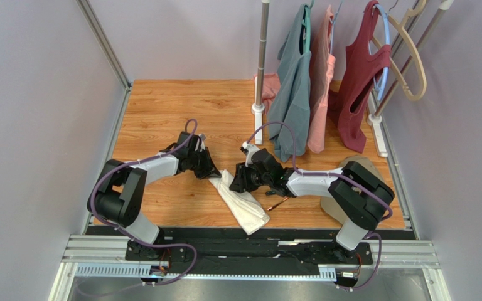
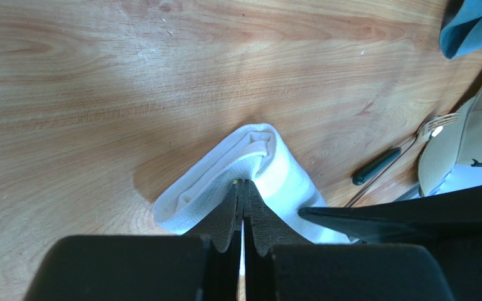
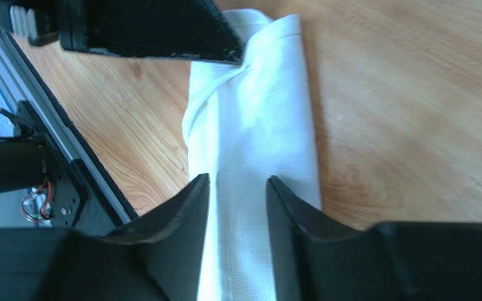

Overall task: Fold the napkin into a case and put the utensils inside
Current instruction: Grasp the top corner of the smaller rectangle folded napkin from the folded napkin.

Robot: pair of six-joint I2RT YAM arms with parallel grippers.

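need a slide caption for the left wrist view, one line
Left fingers shut on the end of the folded white napkin; a dark-handled fork lies apart on the wood table.

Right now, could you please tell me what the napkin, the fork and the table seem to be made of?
Napkin: white woven cloth, matte; a fine weave and soft folds show.
Fork: shiny metal head that glints; dark matte handle, possibly plastic.
Table: wood-grain surface with a slight sheen; solid wood or laminate, I cannot tell.
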